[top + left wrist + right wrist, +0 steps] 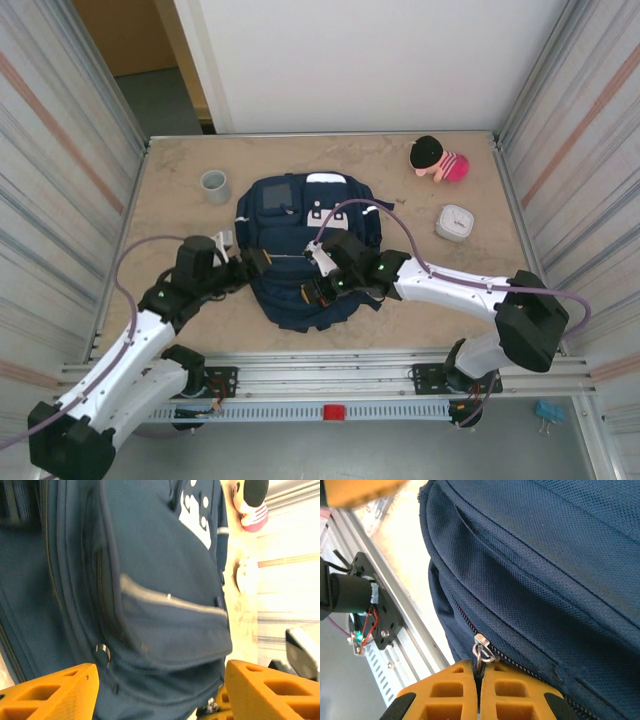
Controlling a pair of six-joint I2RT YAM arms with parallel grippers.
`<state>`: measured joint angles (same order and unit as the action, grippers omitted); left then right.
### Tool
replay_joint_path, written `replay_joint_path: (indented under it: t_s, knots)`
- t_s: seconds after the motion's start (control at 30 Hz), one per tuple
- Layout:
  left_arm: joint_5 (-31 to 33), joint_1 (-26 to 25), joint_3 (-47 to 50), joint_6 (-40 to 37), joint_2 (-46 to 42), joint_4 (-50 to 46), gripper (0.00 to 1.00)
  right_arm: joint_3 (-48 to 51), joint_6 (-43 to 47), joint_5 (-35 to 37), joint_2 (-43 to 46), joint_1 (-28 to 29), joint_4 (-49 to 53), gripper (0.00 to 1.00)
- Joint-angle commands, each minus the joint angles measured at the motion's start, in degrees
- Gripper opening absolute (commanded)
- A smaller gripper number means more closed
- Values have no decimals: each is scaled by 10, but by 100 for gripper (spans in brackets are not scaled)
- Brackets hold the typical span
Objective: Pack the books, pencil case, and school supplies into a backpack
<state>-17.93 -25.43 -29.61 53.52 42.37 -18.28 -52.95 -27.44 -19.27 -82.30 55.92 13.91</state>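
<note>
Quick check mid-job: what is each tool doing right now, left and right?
Left tool: open, fingers spread in front of the backpack, gripping nothing.
Right tool: closed on the backpack's zipper pull.

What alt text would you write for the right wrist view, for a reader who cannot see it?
The right gripper pinches the metal zipper pull of a navy backpack. A tan table and metal rail show at left.

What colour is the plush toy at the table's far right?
The plush toy: black head, pink body; best in top external view.
</note>
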Motion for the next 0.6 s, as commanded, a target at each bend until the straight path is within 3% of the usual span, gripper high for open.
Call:
replay_joint_path:
  t_s: [0.0,0.17,0.3,0.43,0.57]
  knots:
    - [44,-32,40,87,-22,25,67,-26,7,-15,-1,5,-7,0]
    - [39,-37,75,106,7,114,68,-27,6,-17,1,5,-7,0]
    - [27,-37,62,89,61,162,61,-22,-3,-17,2,5,-11,0]
    - [30,-37,37,57,99,163,40,-21,-10,-16,5,5,-10,0]
    - [70,-27,4,0,110,89,20,-25,-17,-9,16,-3,8,0]
